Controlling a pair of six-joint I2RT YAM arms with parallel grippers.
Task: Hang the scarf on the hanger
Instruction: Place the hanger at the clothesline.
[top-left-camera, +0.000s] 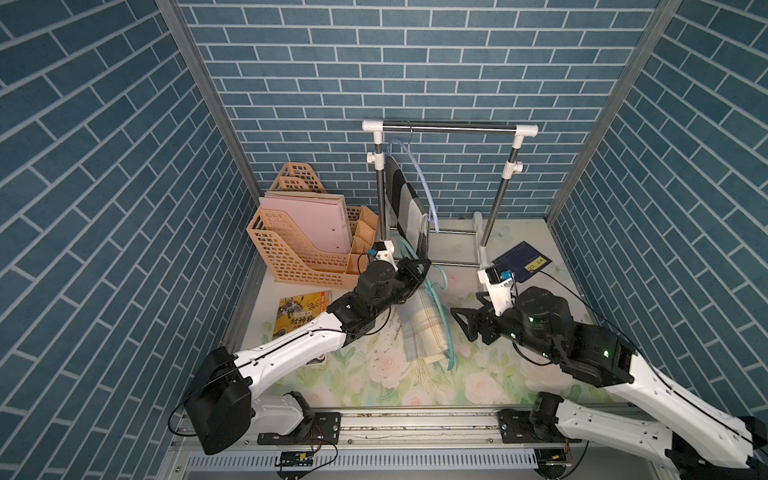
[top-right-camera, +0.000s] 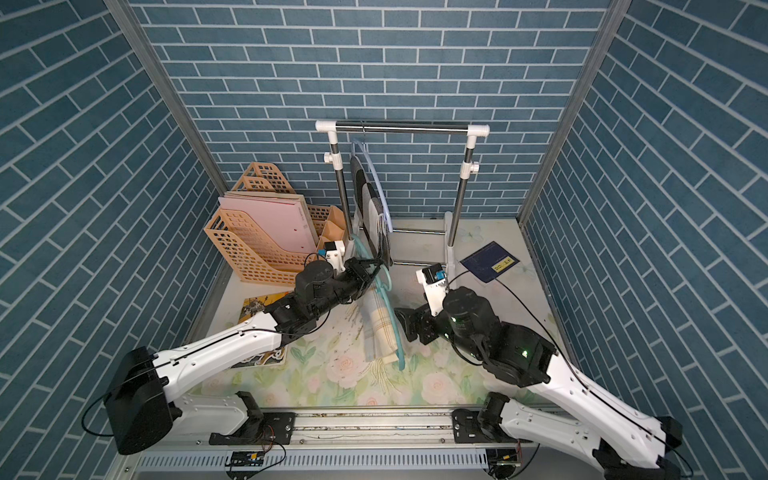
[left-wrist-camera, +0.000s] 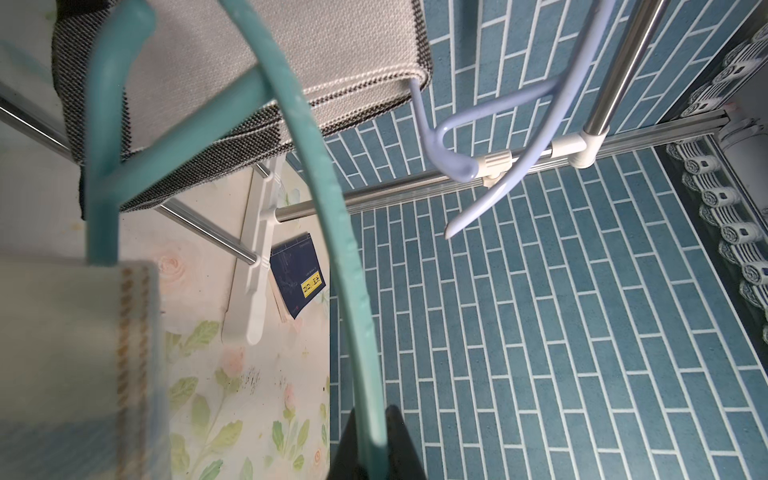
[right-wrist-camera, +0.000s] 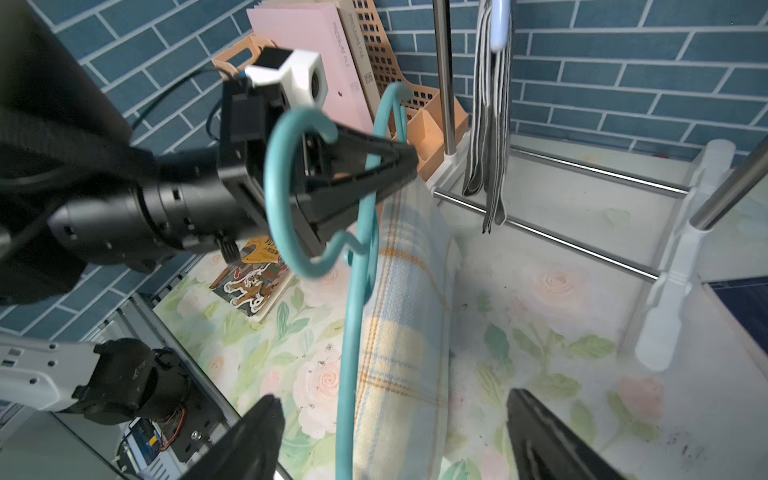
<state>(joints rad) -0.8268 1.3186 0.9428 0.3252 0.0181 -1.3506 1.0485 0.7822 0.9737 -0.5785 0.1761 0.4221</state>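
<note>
Fringe end of plaid scarf (top-left-camera: 422, 328) low over flowered desk (top-left-camera: 478, 374), cloth draped through teal hanger (right-wrist-camera: 353, 299). Just beside it, right end effector (right-wrist-camera: 391, 395) spread wide, holding nothing, facing scarf and hanger. Picture book (top-left-camera: 297, 311) flat on desk under left arm. Farther in, left end effector (right-wrist-camera: 406, 161) pinched tight on hanger's upper bar near the hook, hanger tilted. Beyond: orange file holder (top-left-camera: 291, 253), dark blue booklet (top-left-camera: 523, 259), then rack (top-left-camera: 449, 127) carrying grey scarf (top-left-camera: 405, 199) on pale hanger (top-left-camera: 419, 174).
</note>
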